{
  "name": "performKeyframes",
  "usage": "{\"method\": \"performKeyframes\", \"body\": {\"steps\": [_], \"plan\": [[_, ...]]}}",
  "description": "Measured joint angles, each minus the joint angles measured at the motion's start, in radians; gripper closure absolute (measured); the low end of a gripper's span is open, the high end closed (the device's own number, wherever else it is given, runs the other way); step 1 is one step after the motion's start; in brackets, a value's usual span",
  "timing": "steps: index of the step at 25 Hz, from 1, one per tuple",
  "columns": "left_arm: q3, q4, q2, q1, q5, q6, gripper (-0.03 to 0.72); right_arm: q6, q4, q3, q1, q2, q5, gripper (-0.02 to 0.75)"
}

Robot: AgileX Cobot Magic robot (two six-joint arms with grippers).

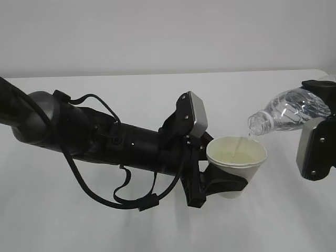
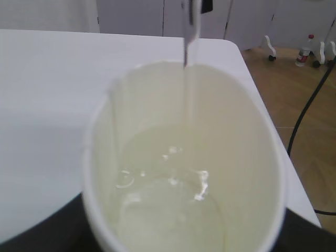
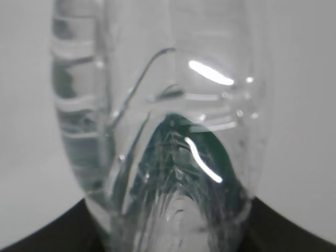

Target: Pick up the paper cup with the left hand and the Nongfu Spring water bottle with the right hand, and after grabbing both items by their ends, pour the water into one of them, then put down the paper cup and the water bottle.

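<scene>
Exterior view: nearest the camera lies the left arm [image 1: 105,139], black with loose cables, stretched across the white desk [image 1: 157,226]. Its tool [image 1: 223,181] is clenched around the lower part of the cup [image 1: 237,163], an off-white tapered paper cup with a rolled rim, held upright above the desk. At right, the right tool [image 1: 317,131] grasps the bottle [image 1: 286,113] by its base end; the clear ribbed bottle is tipped, its open neck just above the cup's far rim, and a thin stream of water [image 1: 241,144] falls into the cup.

Left wrist view: the cup [image 2: 184,157] fills the frame, cream inside, with shallow clear water [image 2: 168,194] at the bottom and the stream entering from above.

Right wrist view: the bottle [image 3: 157,131] looms blurred, transparent, ribbed, with glints.
</scene>
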Motion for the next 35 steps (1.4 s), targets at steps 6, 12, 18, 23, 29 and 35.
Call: {"method": "performKeyframes", "body": {"steps": [6,12,18,23,29,35], "plan": [[0.0,0.0,0.0,0.0,0.0,0.0,0.26,0.0,0.0,0.0,0.0,0.0,0.0,0.389],[0.0,-0.002,0.0,0.0,0.0,0.0,0.26,0.0,0.0,0.0,0.0,0.0,0.0,0.389],[0.0,-0.002,0.0,0.0,0.002,0.0,0.26,0.0,0.0,0.0,0.0,0.0,0.0,0.389],[0.0,-0.002,0.0,0.0,0.002,0.0,0.26,0.0,0.0,0.0,0.0,0.0,-0.002,0.389],[0.0,-0.002,0.0,0.0,0.002,0.0,0.26,0.0,0.0,0.0,0.0,0.0,-0.002,0.389],[0.0,-0.002,0.0,0.0,0.002,0.0,0.26,0.0,0.0,0.0,0.0,0.0,-0.002,0.389]]}}
